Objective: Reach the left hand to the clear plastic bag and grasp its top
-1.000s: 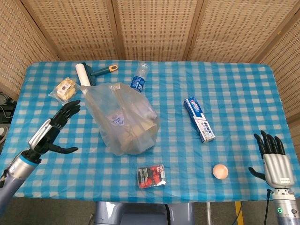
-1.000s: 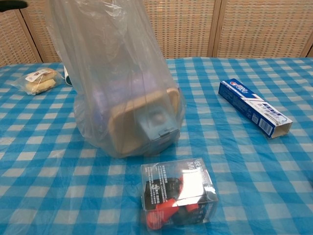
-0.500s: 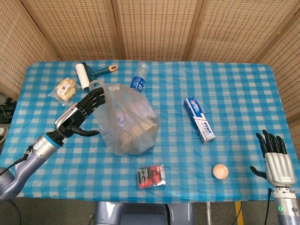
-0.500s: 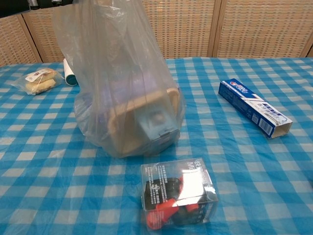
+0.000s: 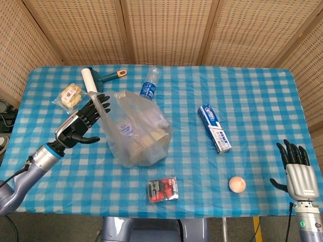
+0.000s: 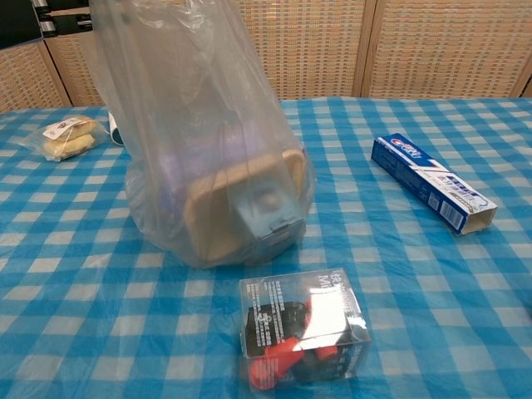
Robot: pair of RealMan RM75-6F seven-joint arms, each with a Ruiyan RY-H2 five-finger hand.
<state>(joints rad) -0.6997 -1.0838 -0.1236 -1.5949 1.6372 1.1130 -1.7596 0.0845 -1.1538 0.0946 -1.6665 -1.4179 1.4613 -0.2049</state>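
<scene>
Bag (image 5: 135, 126) of clear plastic stands on the checked surface (image 5: 252, 101), its top just right of the left robot hand (image 5: 83, 121), whose fingers spread empty.

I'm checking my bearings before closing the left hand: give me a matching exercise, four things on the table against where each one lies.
Things:
1. toothpaste box
2. egg
3. lint roller
4. clear plastic bag

Places:
A. far edge of the table, beyond the left hand
B. near the right hand
C. right of the bag, mid-table
D. beside the left hand's fingertips, with a box inside

Pairs: 1-C, 2-B, 3-A, 4-D
</scene>
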